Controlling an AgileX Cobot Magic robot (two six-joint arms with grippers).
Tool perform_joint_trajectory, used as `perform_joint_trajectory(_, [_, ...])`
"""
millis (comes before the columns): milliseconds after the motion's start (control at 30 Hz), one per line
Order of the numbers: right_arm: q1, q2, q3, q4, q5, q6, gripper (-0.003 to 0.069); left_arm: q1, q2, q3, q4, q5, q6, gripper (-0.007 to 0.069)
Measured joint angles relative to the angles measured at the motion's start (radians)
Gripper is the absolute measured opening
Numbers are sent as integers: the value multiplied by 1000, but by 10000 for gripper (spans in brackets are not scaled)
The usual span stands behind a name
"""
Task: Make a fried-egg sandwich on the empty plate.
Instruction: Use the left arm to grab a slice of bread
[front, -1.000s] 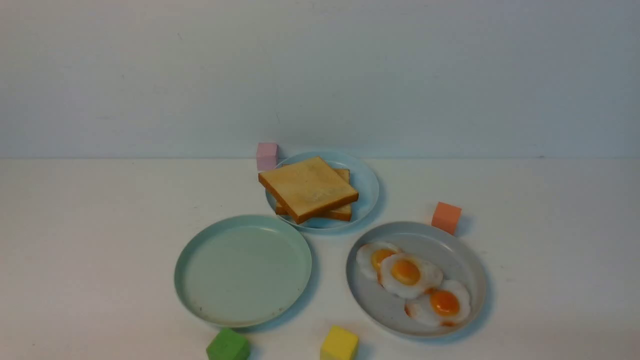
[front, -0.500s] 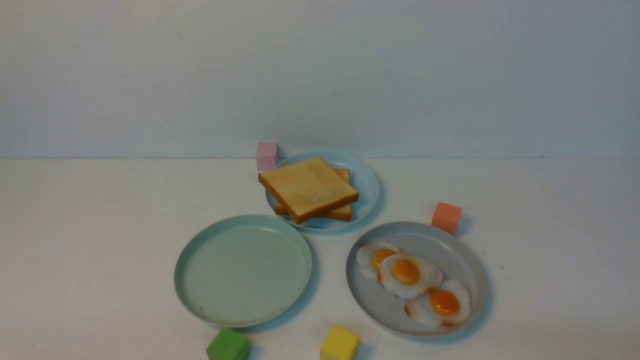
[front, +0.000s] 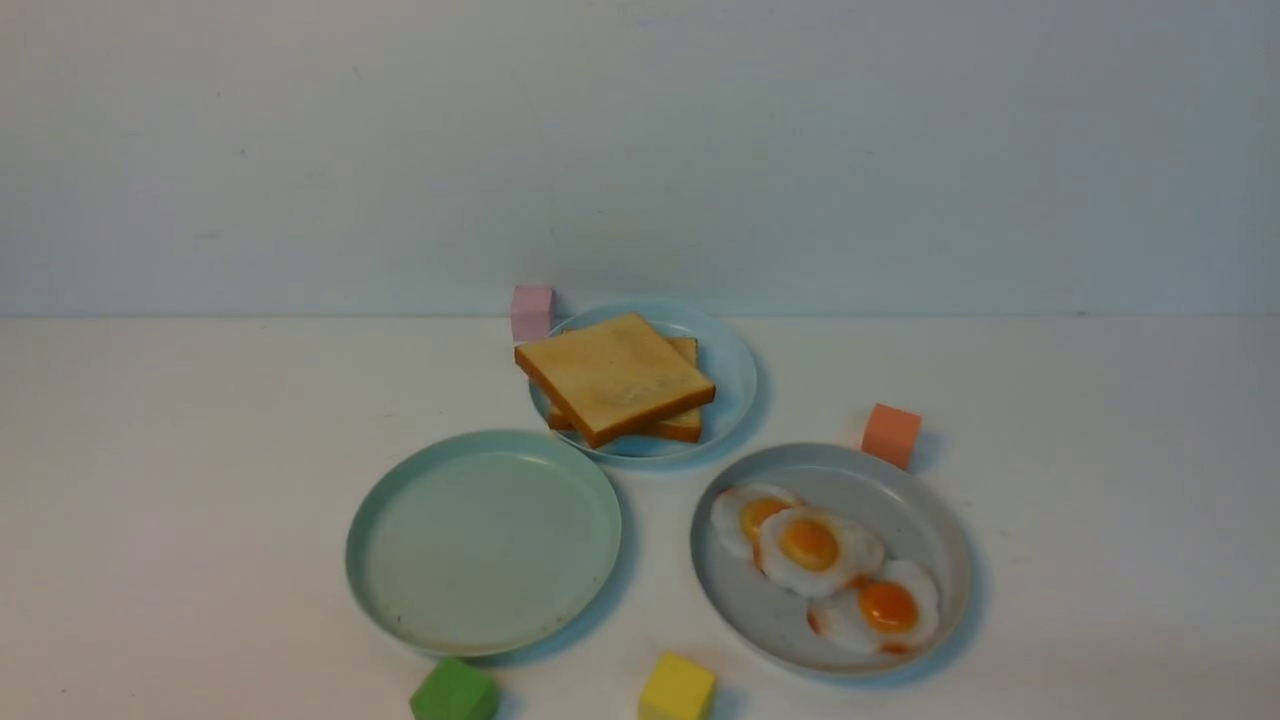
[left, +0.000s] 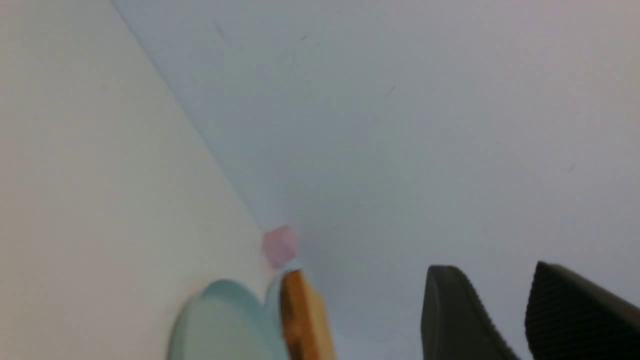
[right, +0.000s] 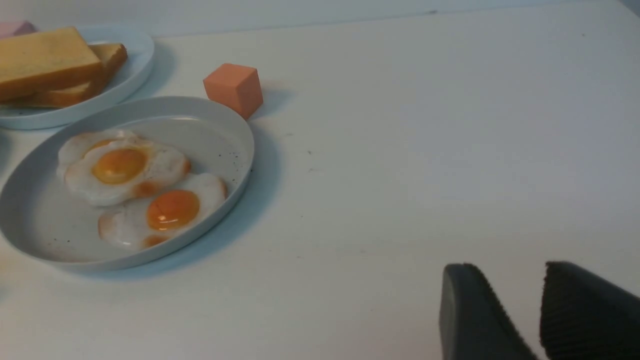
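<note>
while both claws, left (left: 495, 310) and right (right: 515, 310), stand parted and ungrasping, the toast (front: 615, 375) lies behind the green plate (front: 485, 645) and the eggs (front: 815, 545) to its right; overlapping, these might drag together if gripped.

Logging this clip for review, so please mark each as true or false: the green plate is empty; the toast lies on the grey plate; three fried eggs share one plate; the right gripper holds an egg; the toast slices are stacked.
The green plate is empty: true.
The toast lies on the grey plate: false, it is on the blue plate.
Three fried eggs share one plate: true.
The right gripper holds an egg: false, its jaws are open and empty.
The toast slices are stacked: true.
</note>
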Motion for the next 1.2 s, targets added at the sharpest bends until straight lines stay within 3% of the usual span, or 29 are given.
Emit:
perform_joint_trajectory(133, [0,0,0,0,0,0,241,0,14,-80,45,84,52,185])
perform_joint_trajectory(267, [0,0,0,0,0,0,241,-6,159,-281,193,324,200,96])
perform_joint_trajectory(367, [0,0,0,-8,-8,0,241,-83,398,-516,297,604,364,29])
perform_joint_trajectory(467, [0,0,5,-10,-45,9,241,-154,533,-644,337,763,404,16])
perform_joint_trajectory(533, [0,0,8,70,-109,68,241,-242,682,-751,382,890,420,13])
perform_joint_trajectory(700, [0,0,8,263,-321,231,241,-375,914,-883,460,889,461,13])
perform_joint_trajectory(800, [1,0,-11,308,-334,275,230,-411,997,-916,468,877,513,11])
perform_joint_trajectory(867, [21,20,-129,312,-173,289,180,-436,1123,-991,463,894,555,-8])
perform_joint_trajectory(900, [24,24,-144,310,-173,289,180,-437,1134,-991,463,897,558,-10])
perform_joint_trajectory(933, [57,86,-321,289,27,233,131,-441,1230,-1077,454,933,579,-13])
perform_joint_trajectory(1000, [88,161,-461,276,187,163,90,-441,1319,-1148,451,972,603,-13])
perform_joint_trajectory(1033, [118,225,-580,272,352,96,62,-441,1386,-1210,449,1000,619,-13])
perform_joint_trajectory(1200, [182,447,-940,272,795,-115,13,-442,1640,-1458,434,1078,677,-13])
